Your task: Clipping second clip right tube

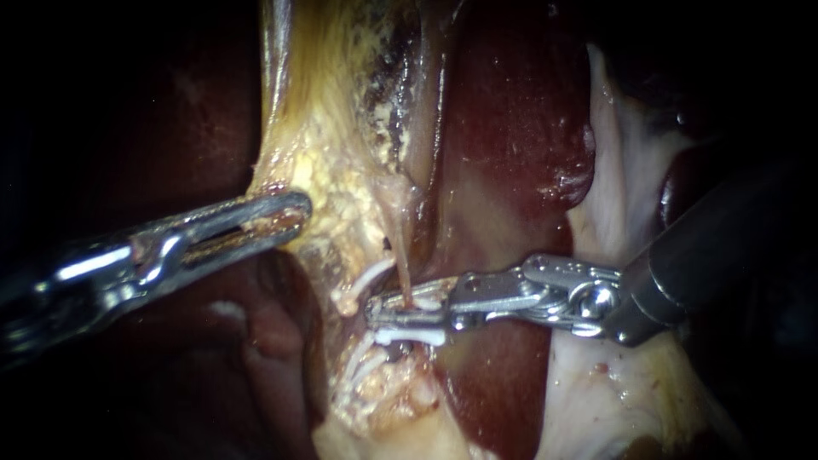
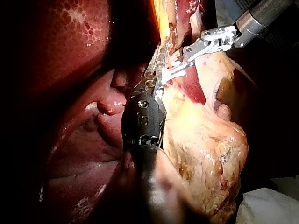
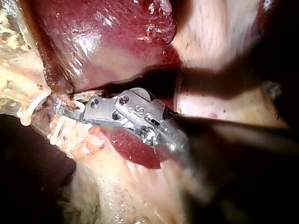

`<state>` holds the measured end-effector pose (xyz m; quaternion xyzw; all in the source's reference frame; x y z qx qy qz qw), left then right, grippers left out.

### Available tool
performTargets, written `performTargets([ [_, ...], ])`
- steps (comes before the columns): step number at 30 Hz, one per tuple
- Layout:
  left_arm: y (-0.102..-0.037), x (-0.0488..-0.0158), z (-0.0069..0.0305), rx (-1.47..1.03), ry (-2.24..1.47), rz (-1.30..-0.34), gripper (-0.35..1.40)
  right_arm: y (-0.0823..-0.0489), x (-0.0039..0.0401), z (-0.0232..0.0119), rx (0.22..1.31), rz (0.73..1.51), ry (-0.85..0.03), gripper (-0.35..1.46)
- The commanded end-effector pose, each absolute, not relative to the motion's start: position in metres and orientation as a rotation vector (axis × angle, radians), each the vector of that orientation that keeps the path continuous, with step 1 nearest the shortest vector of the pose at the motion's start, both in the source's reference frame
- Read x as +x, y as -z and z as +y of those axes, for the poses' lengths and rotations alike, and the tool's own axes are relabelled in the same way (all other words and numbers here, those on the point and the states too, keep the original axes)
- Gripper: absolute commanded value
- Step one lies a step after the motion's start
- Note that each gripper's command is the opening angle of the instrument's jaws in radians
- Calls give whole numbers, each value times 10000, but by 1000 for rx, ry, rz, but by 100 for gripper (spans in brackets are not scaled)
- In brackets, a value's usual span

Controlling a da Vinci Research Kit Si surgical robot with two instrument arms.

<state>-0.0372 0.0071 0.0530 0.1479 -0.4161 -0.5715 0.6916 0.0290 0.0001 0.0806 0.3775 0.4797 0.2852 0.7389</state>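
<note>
Left instrument (image 1: pixel 285 213) clamps tissue (image 1: pixel 336 170) taut; right instrument's (image 1: pixel 399 307) jaws, slightly apart, straddle the tube (image 1: pixel 401 266) above a clip (image 1: pixel 415 336), so next probably comes a square squeeze.

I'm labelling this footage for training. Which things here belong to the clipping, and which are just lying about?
Job: right instrument, at the tube; white clip just beside its tip; left instrument, jaws shut on yellow tissue.
Lying about: liver; pale cloth in the left wrist view.
</note>
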Motion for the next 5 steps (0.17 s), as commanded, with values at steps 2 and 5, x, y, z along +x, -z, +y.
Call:
performTargets([
  [2,-531,-372,71,331,1277,-930,-35,-806,290,0,830,1053,-625,-35],
  [5,-531,-372,71,331,1277,-930,-35,-806,290,0,830,1053,-625,-33],
])
